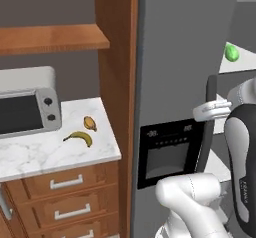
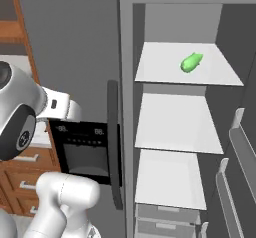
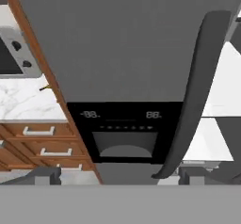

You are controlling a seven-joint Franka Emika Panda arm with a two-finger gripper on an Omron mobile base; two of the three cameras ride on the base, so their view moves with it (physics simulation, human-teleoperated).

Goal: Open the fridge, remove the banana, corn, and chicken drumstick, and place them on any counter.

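The fridge has its left door shut and its right door swung open, baring white shelves. The green corn lies on the top shelf, also seen at the corn. On the marble counter left of the fridge lie the yellow banana and, just behind it, the orange-brown chicken drumstick. My gripper is open and empty. It faces the shut left door near the dispenser panel, left of the dark handle.
A silver toaster oven stands at the back left of the counter, under a wooden shelf. A wooden side panel separates counter and fridge. The open right door with its bins juts out at the right.
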